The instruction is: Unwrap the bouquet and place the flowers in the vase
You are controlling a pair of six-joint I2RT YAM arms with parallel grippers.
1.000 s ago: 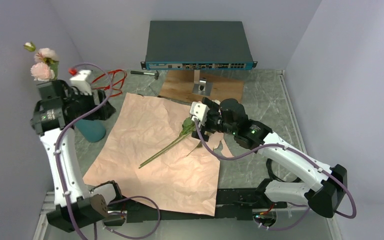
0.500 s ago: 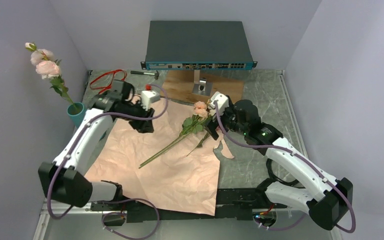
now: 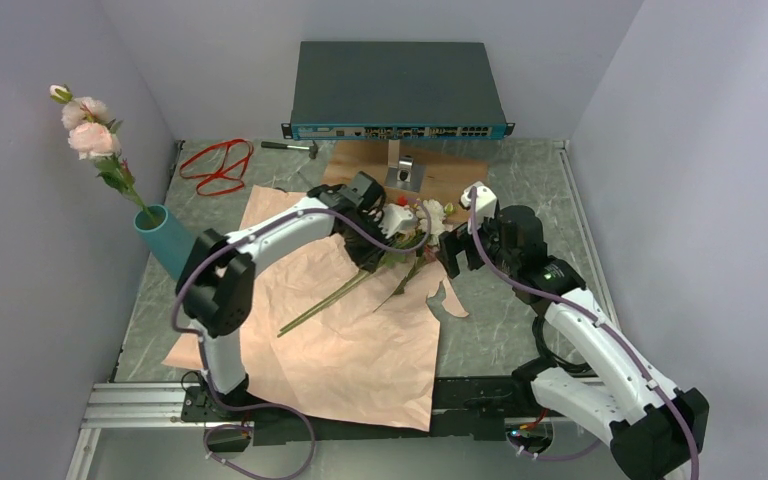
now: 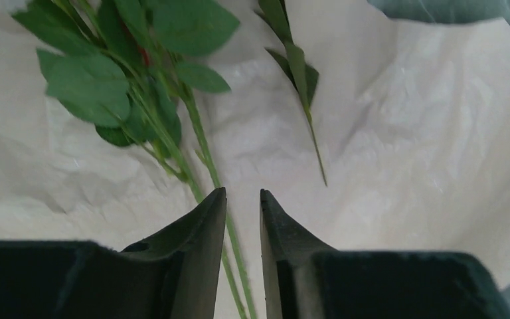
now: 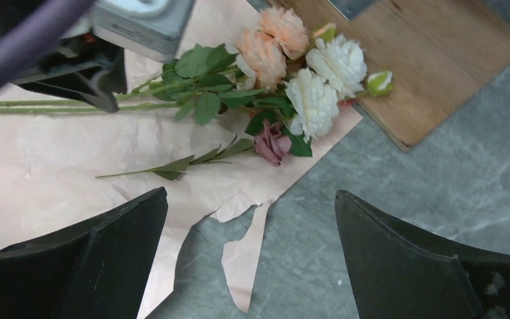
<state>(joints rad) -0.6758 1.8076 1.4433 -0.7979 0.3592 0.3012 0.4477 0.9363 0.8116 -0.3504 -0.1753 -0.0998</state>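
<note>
Flowers (image 5: 285,80) lie loose on opened pink paper (image 3: 290,330), blooms toward wooden board (image 5: 431,73). Single flower (image 3: 92,135) stands in vase (image 3: 165,240) at bench (image 3: 530,210) far-left. Left gripper (image 4: 243,193): jaws nearly closed, slim gap above green stems (image 4: 206,149); nothing held. Right gripper (image 5: 249,196): jaws fully apart, nothing held.

This looks like a robotics lab cell: plain grey partition walls (image 3: 680,150) box in a marble-patterned table (image 3: 530,200), a rack-mount network switch (image 3: 397,90) sits at the back beside what may be a small hammer (image 3: 290,147), and the cabled left arm (image 3: 270,228) and right arm (image 3: 600,345) are bolted to an aluminium rail (image 3: 130,405).
</note>
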